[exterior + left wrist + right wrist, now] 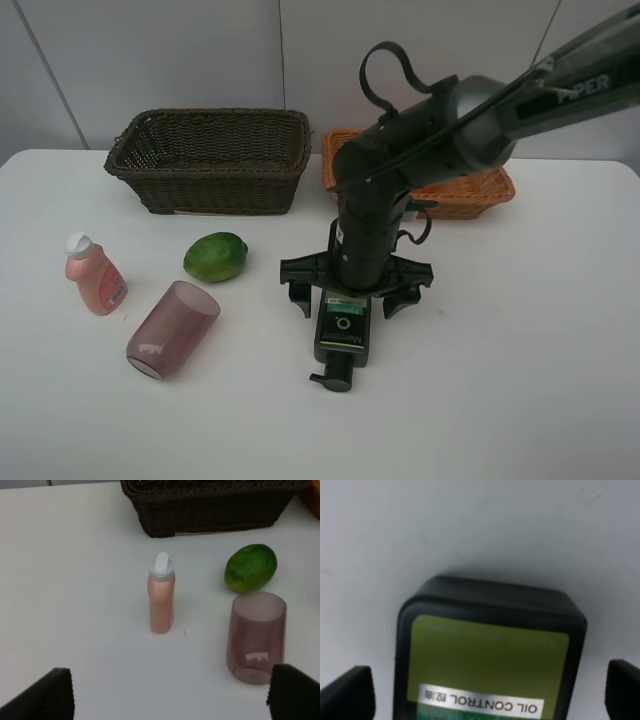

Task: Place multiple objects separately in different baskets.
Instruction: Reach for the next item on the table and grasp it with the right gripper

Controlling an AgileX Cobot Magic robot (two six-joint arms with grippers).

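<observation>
A dark pump bottle (342,335) with a green label lies flat on the white table (520,360), pump end toward the front edge. My right gripper (350,298) hangs open just above it, one finger on each side; the right wrist view shows the bottle (487,655) between the spread fingertips (347,692). A pink white-capped bottle (95,275) stands at the left. Nearby are a green round fruit (215,256) and a translucent purple cup (172,328) lying on its side. My left gripper (172,700) is open, short of the pink bottle (161,600) and the cup (256,637).
A deep dark brown basket (210,160) stands at the back, left of centre. A shallower orange-tan basket (480,190) sits to its right, partly hidden behind the right arm (440,125). The dark basket (210,505) also shows in the left wrist view, beyond the green fruit (250,567).
</observation>
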